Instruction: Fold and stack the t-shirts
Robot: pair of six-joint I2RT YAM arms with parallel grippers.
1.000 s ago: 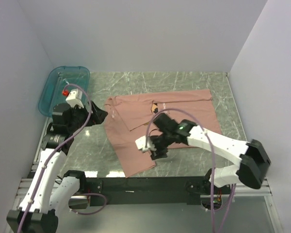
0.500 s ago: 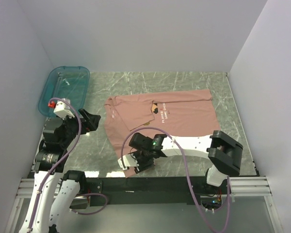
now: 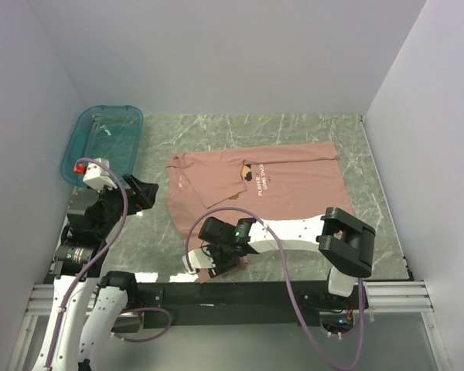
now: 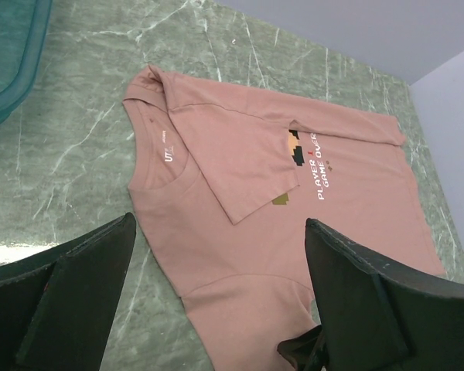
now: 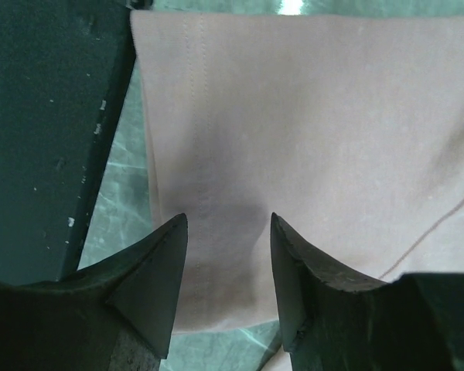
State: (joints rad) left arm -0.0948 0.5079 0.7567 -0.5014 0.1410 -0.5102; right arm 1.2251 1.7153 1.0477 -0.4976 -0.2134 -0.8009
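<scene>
A dusty-pink t-shirt (image 3: 294, 185) lies flat on the marble table, collar to the left, with its near sleeve folded in over the chest print. The left wrist view shows the t-shirt (image 4: 240, 154) from above. My left gripper (image 3: 145, 193) hovers left of the collar, open and empty, and its jaws (image 4: 219, 224) stand wide. My right gripper (image 3: 215, 261) is low over the shirt's near-left hem corner. In the right wrist view its jaws (image 5: 228, 220) stand apart, with the stitched hem of the t-shirt (image 5: 309, 116) flat beneath them.
A teal translucent tray (image 3: 100, 143) sits at the back left and also shows as a teal tray (image 4: 8, 62) in the left wrist view. The black front rail (image 3: 232, 294) runs just below the hem, seen as a dark bar (image 5: 54, 116). Walls enclose three sides.
My right gripper shifted slightly down-left and lowered to the near hem corner, its jaws narrowing. My left gripper drew back slightly left and opened wider.
</scene>
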